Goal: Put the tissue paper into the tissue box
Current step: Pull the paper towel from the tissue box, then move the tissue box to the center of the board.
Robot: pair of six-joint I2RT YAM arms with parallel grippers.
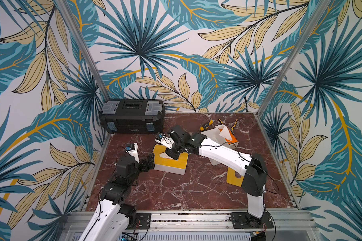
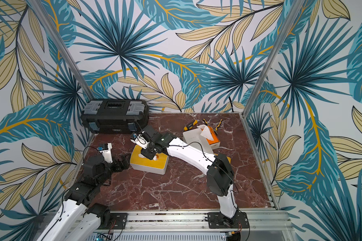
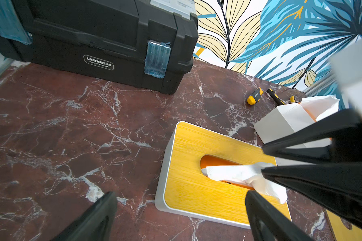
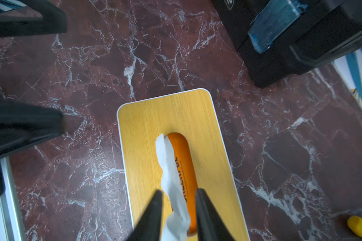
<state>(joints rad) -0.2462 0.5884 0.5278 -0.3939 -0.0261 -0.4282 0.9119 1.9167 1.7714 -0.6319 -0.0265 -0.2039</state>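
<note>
The tissue box (image 1: 181, 161) (image 2: 160, 164) has a white body and a yellow wood-grain lid (image 3: 188, 187) (image 4: 142, 129) with an oval slot showing an orange pack inside. White tissue paper (image 1: 162, 155) (image 3: 234, 173) (image 4: 165, 162) sticks out of the slot in a twisted strip. My right gripper (image 1: 171, 155) (image 2: 148, 155) (image 4: 178, 191) points down over the slot. Its jaws stand apart either side of the strip, open and not pinching it. My left gripper (image 1: 149, 161) (image 2: 123, 161) (image 3: 180, 194) is wide open at the box's left end, holding nothing.
A black toolbox (image 1: 132, 119) (image 3: 92, 41) stands at the back left. At the back right are an open white box (image 1: 214, 133) with an orange tissue pack, a screwdriver (image 1: 206, 125) and pliers (image 1: 234, 123). A loose yellow lid (image 1: 232, 177) lies under my right arm.
</note>
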